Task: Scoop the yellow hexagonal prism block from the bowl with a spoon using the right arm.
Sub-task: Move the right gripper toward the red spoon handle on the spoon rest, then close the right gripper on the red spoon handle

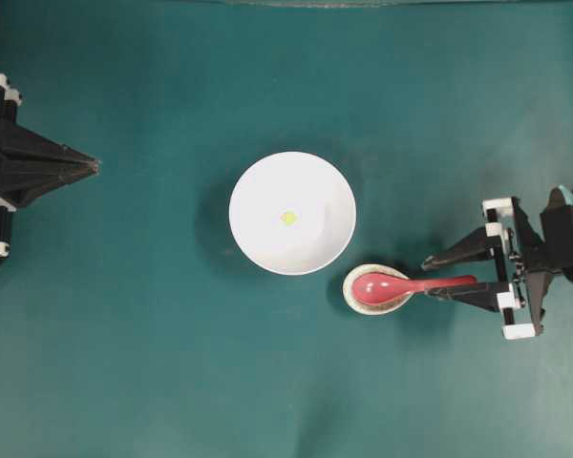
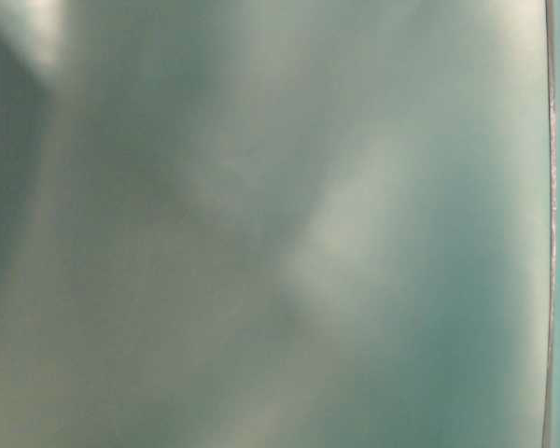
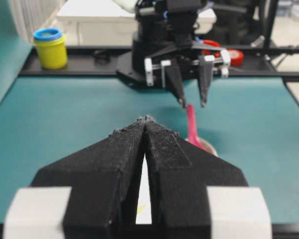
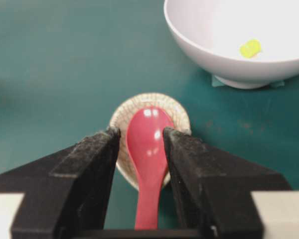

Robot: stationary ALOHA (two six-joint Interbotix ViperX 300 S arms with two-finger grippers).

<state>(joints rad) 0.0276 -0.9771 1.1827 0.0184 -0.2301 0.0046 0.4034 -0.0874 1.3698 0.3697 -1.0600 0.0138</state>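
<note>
The white bowl [image 1: 258,181] stands mid-table with the tiny yellow hexagonal prism block [image 1: 288,218] lying in its bottom; the right wrist view shows both bowl [image 4: 204,50] and block [image 4: 250,48] at upper right. The pinkish-red spoon [image 1: 401,284] rests with its head in a small speckled dish [image 1: 350,291], handle pointing right. My right gripper [image 1: 432,277] is open, one finger on each side of the spoon [image 4: 148,144] without closing on it. My left gripper [image 1: 95,165] sits shut at the far left, holding nothing, well away from the bowl.
Teal matting covers the table. Beyond the table's far edge in the left wrist view stand a yellow pot with a blue lid [image 3: 51,48] and a red tape roll [image 3: 234,56]. The table-level view is a blurred teal surface.
</note>
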